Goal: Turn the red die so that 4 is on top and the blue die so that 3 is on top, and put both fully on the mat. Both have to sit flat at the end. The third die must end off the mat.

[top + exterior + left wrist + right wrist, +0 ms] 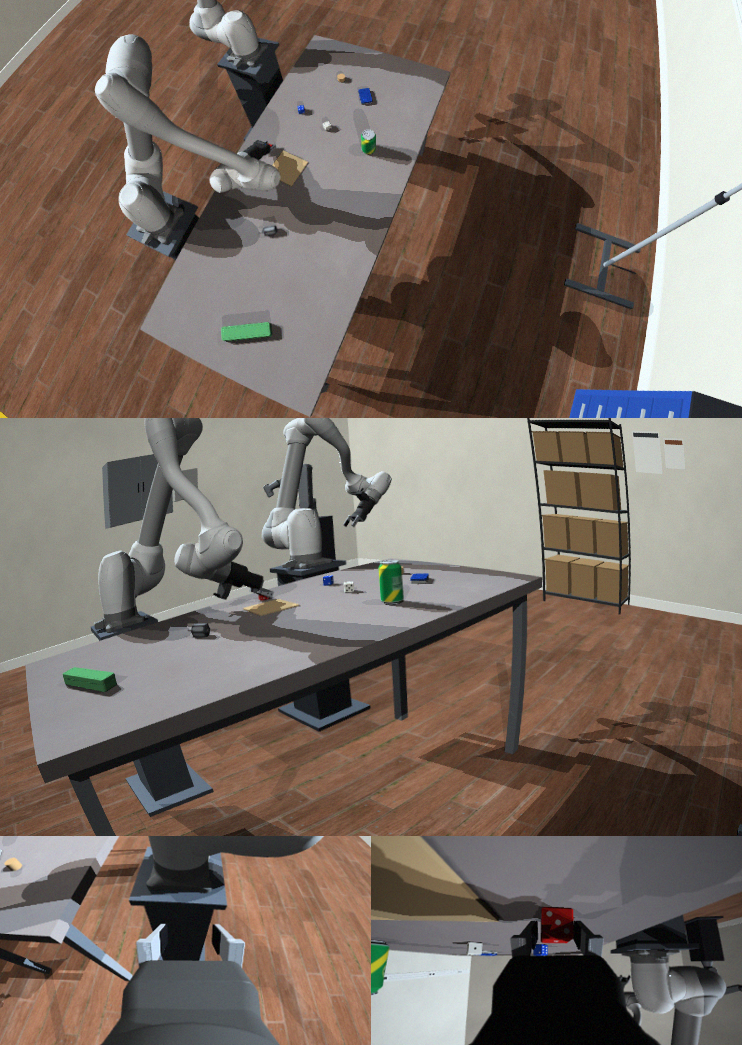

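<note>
The red die [271,146] [264,597] [557,922] sits on the table beside the tan mat [297,161] [288,604] [399,859], off it. Its side towards the right wrist camera shows 3 pips; its top number cannot be read. My right gripper [262,593] [556,929] is open around it, with gaps on both sides. The blue die [301,109] [328,580] [541,950] and the white die [327,125] [348,586] [474,948] stand off the mat, top numbers unclear. My left gripper [351,521] [189,933] is open and empty, high up by its own arm's base.
A green can [368,142] [390,582] stands beyond the white die. A blue box [365,96] [420,577] and an orange cylinder [341,77] [13,864] lie farther back. A dark metal part [269,230] [199,629] and a green block [246,331] [89,679] lie on the other side of the mat.
</note>
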{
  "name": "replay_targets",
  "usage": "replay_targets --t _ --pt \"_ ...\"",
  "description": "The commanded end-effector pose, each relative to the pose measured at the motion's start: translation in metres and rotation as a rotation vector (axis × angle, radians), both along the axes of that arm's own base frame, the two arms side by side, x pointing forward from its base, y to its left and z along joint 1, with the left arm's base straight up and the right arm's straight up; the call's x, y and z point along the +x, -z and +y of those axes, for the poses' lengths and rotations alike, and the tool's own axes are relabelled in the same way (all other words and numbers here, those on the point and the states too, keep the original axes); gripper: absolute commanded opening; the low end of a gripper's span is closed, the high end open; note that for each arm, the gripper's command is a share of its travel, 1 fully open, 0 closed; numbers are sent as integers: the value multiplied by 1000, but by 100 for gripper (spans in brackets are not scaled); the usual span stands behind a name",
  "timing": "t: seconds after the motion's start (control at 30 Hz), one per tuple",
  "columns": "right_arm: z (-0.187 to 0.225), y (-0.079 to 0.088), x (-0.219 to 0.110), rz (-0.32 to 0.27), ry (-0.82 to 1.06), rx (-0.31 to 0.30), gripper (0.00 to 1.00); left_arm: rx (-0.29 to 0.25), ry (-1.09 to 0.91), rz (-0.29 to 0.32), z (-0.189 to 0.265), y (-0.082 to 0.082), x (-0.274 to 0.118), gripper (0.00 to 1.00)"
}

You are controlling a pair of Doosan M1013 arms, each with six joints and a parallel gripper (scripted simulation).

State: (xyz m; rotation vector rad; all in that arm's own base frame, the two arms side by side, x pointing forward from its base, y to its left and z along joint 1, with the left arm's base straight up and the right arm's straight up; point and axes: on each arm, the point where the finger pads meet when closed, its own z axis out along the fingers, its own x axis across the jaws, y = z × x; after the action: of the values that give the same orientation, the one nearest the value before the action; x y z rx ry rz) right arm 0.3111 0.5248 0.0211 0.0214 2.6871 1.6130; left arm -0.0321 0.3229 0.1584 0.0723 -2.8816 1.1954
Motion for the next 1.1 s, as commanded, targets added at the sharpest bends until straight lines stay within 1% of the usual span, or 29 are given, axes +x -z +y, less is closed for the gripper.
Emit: replay_targets --t 0.0,0.17,0.43,0.87,1.0,1.07 --pt "-1 -1 0 -1 0 1 87 1 0 0 0 0 0 100" --pt "-10 -6 0 -1 0 1 87 1 0 0 0 0 0 100" --pt "-35 -19 0 -1 0 1 87 1 0 0 0 0 0 100" --pt "-44 -25 0 -1 0 1 87 1 0 0 0 0 0 100" --pt "-44 -33 0 -1 0 1 87 1 0 0 0 0 0 100" --pt "-44 -33 0 -1 0 1 87 1 0 0 0 0 0 100"
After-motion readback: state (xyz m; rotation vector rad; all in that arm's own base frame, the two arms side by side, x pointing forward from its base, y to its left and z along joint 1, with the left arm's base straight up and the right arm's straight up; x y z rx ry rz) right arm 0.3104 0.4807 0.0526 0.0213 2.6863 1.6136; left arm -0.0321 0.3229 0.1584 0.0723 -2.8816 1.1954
